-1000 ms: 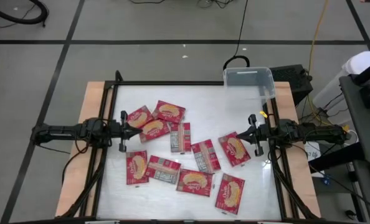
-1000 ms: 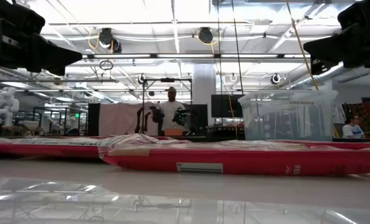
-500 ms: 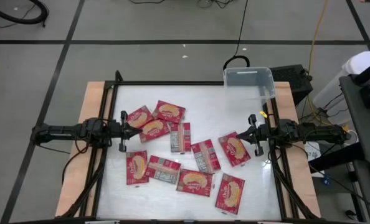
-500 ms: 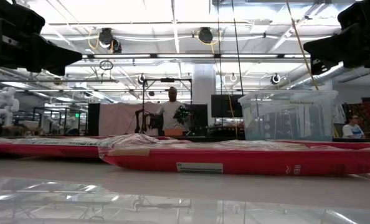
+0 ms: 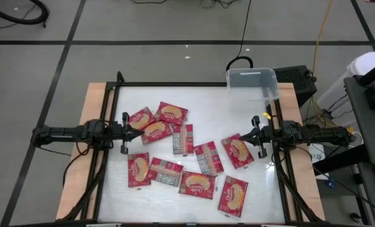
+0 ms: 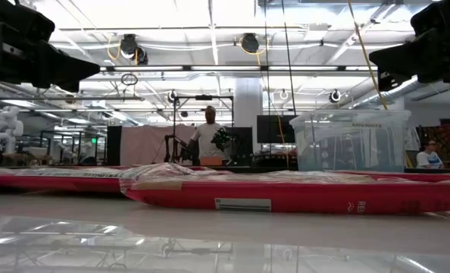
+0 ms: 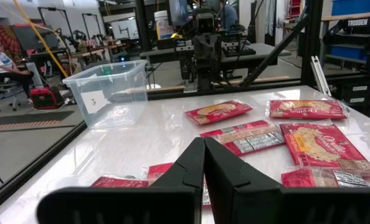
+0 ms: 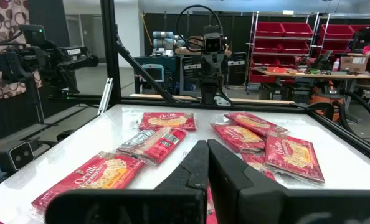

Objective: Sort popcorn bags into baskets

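Observation:
Several red popcorn bags [image 5: 198, 184] lie flat and scattered over the middle and near part of the white table, some with greyish printed backs up [image 5: 183, 139]. The clear plastic basket [image 5: 253, 85] stands at the table's far right corner and also shows in the left wrist view [image 7: 107, 90] and the low view [image 6: 351, 140]. My left gripper [image 5: 129, 132] hovers shut at the table's left side, beside a bag [image 5: 156, 131]. My right gripper [image 5: 254, 136] hovers shut at the right side, next to another bag [image 5: 237, 151]. Both are raised above the table.
A black box [image 5: 299, 79] sits just beyond the basket, off the table's far right corner. Black frame rails [image 5: 105, 157] run along the table's left and right sides. People [image 6: 208, 136] stand or sit in the room behind the table.

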### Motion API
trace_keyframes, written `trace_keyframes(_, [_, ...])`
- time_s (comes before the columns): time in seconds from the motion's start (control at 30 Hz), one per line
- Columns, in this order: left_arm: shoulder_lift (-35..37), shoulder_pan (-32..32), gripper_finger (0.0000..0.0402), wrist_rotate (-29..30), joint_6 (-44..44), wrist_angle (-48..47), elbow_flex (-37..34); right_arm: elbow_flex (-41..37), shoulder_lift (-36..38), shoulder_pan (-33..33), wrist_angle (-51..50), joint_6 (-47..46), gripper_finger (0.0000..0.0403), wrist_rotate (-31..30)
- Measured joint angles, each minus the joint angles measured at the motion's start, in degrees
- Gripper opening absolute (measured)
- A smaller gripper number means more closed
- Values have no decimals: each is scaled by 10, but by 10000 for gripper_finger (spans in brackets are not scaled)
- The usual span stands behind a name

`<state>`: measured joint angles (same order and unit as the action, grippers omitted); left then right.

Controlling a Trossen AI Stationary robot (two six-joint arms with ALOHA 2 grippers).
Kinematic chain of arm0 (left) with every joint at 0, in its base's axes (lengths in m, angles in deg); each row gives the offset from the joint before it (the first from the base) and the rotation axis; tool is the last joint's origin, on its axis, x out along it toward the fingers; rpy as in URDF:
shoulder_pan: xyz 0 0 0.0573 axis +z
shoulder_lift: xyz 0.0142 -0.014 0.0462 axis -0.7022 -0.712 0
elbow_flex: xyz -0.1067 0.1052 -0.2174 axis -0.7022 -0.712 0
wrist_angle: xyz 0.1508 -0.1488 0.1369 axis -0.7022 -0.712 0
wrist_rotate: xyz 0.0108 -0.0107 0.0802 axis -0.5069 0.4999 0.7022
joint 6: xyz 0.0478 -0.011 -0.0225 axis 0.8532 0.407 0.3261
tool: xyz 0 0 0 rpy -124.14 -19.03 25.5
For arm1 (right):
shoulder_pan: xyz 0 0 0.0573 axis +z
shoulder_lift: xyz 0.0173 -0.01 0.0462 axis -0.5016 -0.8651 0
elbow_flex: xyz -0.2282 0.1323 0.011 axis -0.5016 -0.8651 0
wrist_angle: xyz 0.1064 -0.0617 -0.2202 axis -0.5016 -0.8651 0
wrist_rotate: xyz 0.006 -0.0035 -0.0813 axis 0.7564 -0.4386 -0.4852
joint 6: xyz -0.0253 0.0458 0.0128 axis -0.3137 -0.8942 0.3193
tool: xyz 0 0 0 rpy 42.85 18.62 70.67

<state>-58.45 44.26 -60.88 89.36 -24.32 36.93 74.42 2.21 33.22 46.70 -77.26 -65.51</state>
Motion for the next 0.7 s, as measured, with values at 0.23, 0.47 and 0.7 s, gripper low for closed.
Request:
trace_keyframes(0.23, [0, 0, 15, 0, 0, 0, 0, 0, 0, 0, 0, 0, 0, 0])
trace_keyframes(0.47, [0, 0, 15, 0, 0, 0, 0, 0, 0, 0, 0, -3, 0, 0])
trace_keyframes(0.7, [0, 0, 15, 0, 0, 0, 0, 0, -4, 0, -6, -32, 0, -18])
